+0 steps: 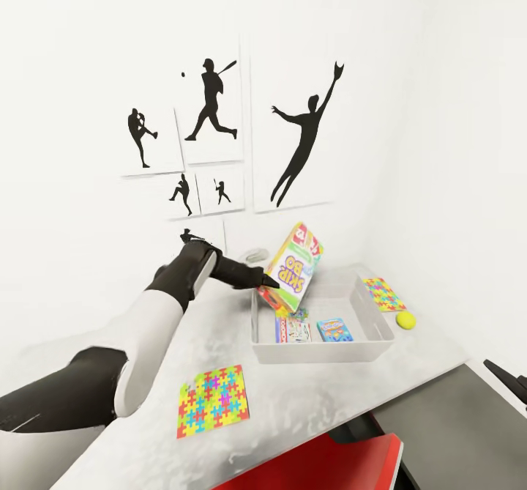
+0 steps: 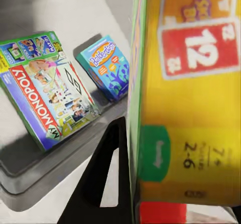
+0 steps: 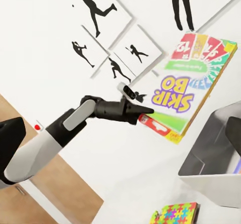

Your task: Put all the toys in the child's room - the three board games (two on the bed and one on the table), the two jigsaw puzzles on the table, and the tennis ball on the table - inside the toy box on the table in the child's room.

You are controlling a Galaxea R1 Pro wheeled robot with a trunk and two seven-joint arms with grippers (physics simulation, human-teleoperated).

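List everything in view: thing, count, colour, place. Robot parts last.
Skip-Bo box: one, yellow, red and green, held tilted over the toy box's far-left corner.
Toy box: one, grey, on the table.
Monopoly box: one, green and purple, flat inside the toy box.
Blue game box: one, inside the toy box beside Monopoly.
Jigsaw puzzles: two, multicoloured, one on the table's near edge, one beyond the toy box.
Tennis ball: one, yellow, on the table right of the toy box.
Table: one, pale grey.
Silhouette posters: several, black on white, on the wall.
Left gripper: shut on the Skip-Bo box.

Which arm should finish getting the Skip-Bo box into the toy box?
Left. The left gripper already grips the Skip-Bo box at its lower edge, tilted over the toy box. The right gripper sits low, off the table's edge.
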